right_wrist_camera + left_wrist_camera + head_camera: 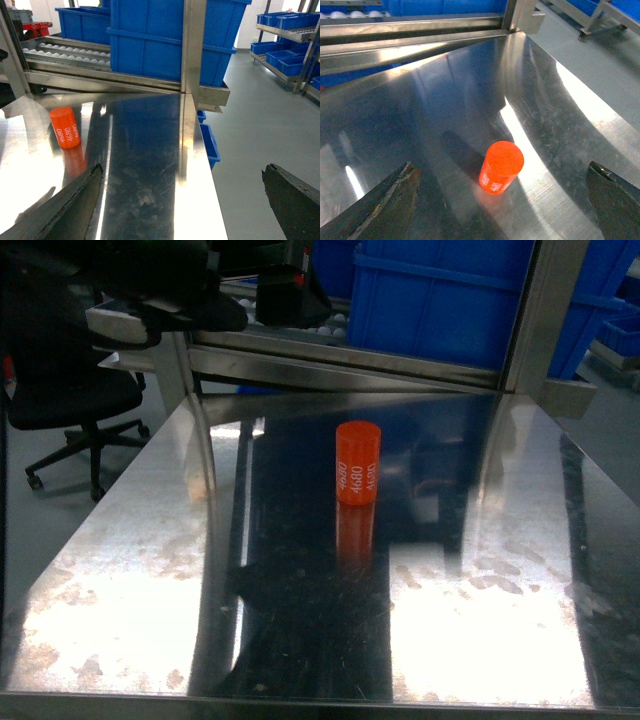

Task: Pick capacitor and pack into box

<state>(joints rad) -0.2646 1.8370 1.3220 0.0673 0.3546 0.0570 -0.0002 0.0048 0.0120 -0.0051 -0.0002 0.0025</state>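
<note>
Because the steel tabletop is slick and glaring, a glancing touch could topple or roll the upright orange capacitor at its centre. Pink box not visible. Left gripper above it and right gripper off right: jaws wide open, empty.

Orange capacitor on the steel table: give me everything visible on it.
The capacitor is a plain bright-orange cylinder, matte and plastic-looking, with "4680" printed in white lengthwise on its side. It stands upright on one flat end near the middle of the shiny steel table, which mirrors it. Nothing else touches it. The left pincer is open, its fingers apart on either side of it in the left wrist view.
</note>
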